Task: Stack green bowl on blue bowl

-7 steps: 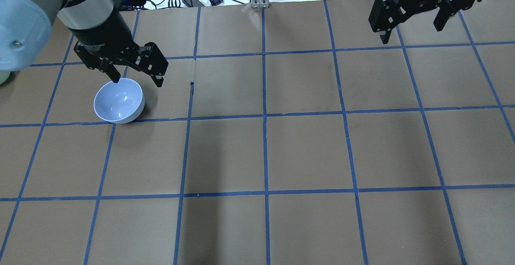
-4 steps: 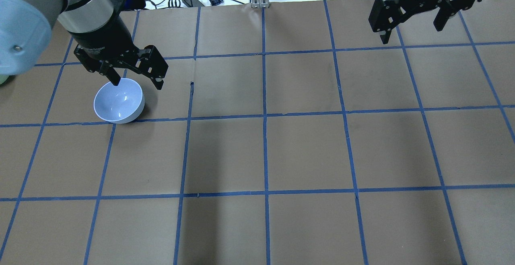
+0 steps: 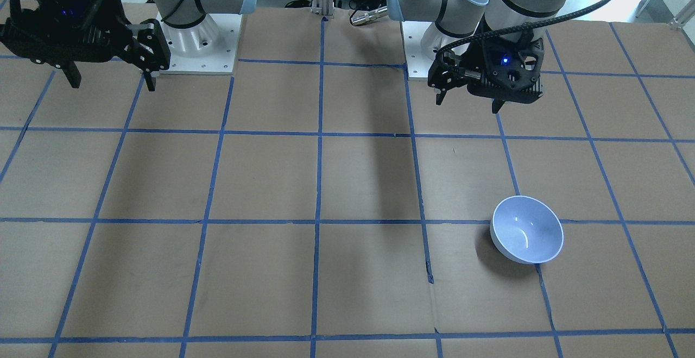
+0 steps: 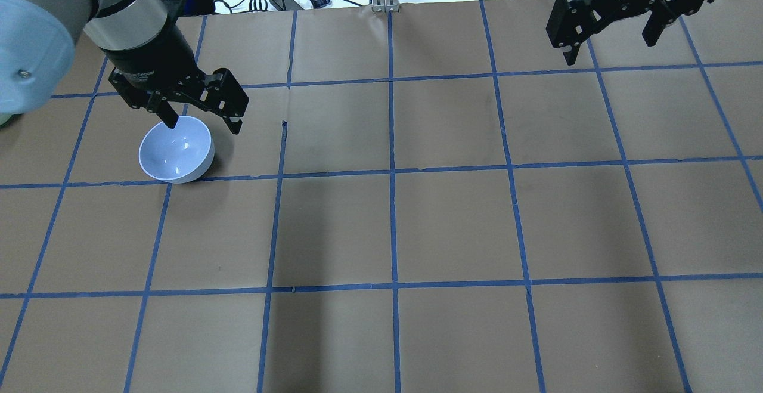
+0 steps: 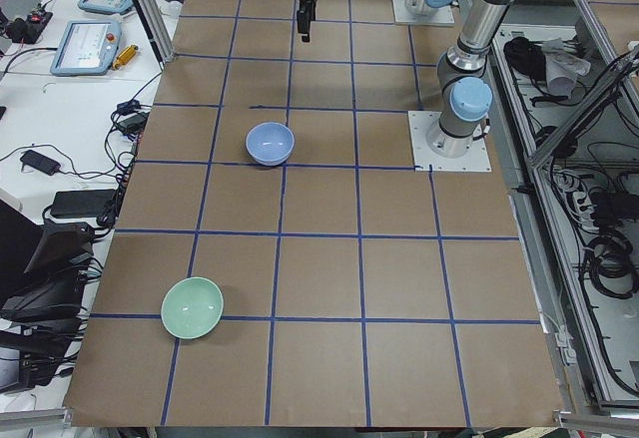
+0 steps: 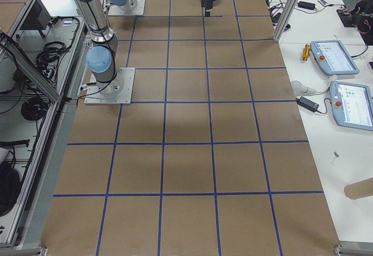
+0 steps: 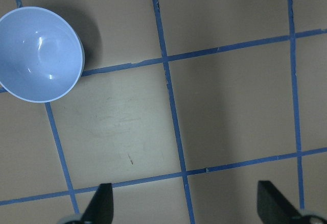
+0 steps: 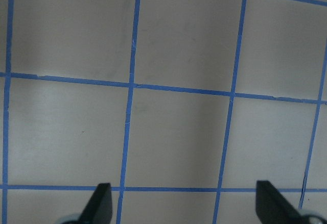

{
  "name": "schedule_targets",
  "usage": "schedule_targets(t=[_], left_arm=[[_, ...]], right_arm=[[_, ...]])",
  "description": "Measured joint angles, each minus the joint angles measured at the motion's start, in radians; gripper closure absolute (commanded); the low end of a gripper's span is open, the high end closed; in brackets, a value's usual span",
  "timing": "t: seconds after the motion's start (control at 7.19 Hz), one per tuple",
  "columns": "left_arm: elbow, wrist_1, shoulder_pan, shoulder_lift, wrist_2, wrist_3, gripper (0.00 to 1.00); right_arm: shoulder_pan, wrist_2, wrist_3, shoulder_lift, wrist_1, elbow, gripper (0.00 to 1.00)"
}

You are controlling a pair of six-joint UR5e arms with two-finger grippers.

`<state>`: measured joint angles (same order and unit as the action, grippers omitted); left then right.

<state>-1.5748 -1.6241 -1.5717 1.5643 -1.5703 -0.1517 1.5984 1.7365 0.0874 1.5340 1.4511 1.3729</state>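
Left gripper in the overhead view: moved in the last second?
Yes, slightly. The left gripper has crept down the image: one fingertip overlaps more of the blue bowl, which stayed put.

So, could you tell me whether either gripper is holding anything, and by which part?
Nothing is held: the left gripper and right gripper are both open; the blue bowl sits free.

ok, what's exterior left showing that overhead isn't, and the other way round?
Only exterior left: the whole green bowl, upright near the table's close end, well apart from the other bowl. Only overhead: a close look at the left gripper and the right gripper, both open and empty. Both: the blue bowl, upright on the brown gridded table.
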Motion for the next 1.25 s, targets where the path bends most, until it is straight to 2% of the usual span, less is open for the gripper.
schedule_targets(t=[0.83, 1.25], left_arm=[[-0.021, 0.001, 0.0, -0.014, 0.004, 0.01, 0.0], [-0.033, 0.042, 0.001, -0.009, 0.007, -0.003, 0.0]], right_arm=[[0.0, 0.0, 0.0, 0.0, 0.0, 0.0, 0.0], [0.0, 0.0, 0.0, 0.0, 0.0, 0.0, 0.0]])
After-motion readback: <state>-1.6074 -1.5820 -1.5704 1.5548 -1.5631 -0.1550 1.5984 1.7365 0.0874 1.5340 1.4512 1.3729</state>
